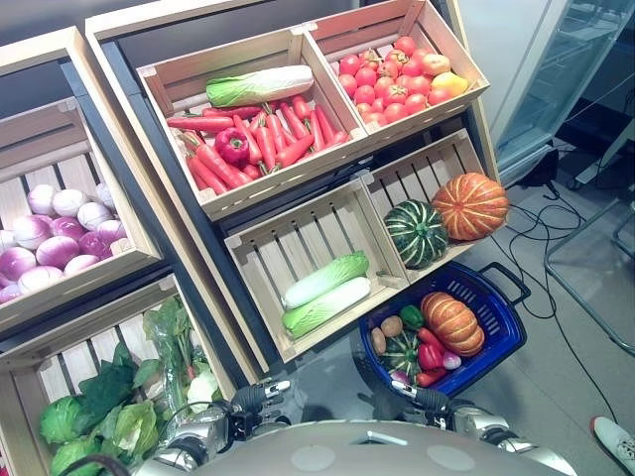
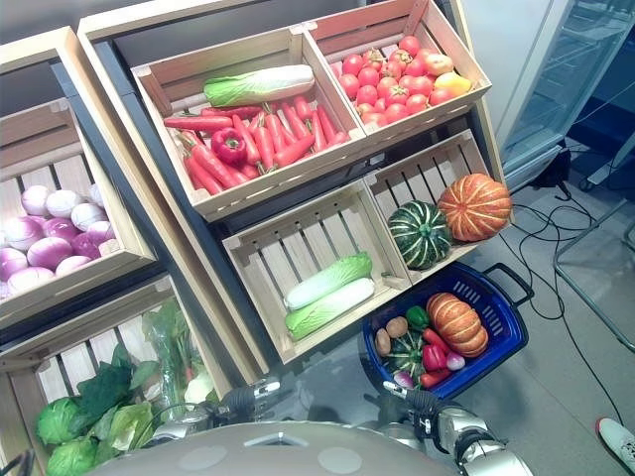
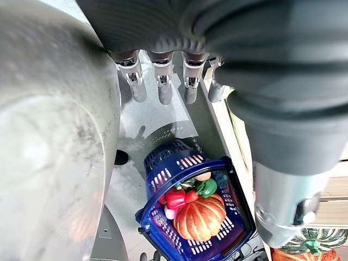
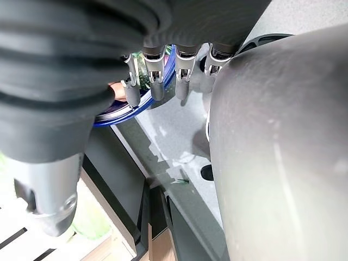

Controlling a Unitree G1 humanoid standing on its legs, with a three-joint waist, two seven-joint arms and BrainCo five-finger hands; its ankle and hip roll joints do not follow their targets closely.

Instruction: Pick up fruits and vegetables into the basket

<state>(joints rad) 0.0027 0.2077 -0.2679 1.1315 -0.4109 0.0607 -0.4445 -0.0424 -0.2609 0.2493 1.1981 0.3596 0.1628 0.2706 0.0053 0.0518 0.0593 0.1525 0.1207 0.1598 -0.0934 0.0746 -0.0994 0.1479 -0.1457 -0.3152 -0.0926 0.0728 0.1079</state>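
- The blue basket (image 1: 493,327) stood on the floor (image 1: 556,397) by the lower crates' right corner, holding a small pumpkin (image 1: 452,322) and peppers.
- Left hand (image 3: 163,81) and right hand (image 4: 163,76) hung empty, fingers straight, short of the basket's near rim.
- Bare floor lay right of the basket.

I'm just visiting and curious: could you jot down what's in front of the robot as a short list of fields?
Basket: blue basket on the floor, holding a small pumpkin, peppers and more
Top crates: red chili peppers; tomatoes
Middle crates: cabbages; striped squash beside orange pumpkin
Left hand: open, empty
Right hand: open, empty
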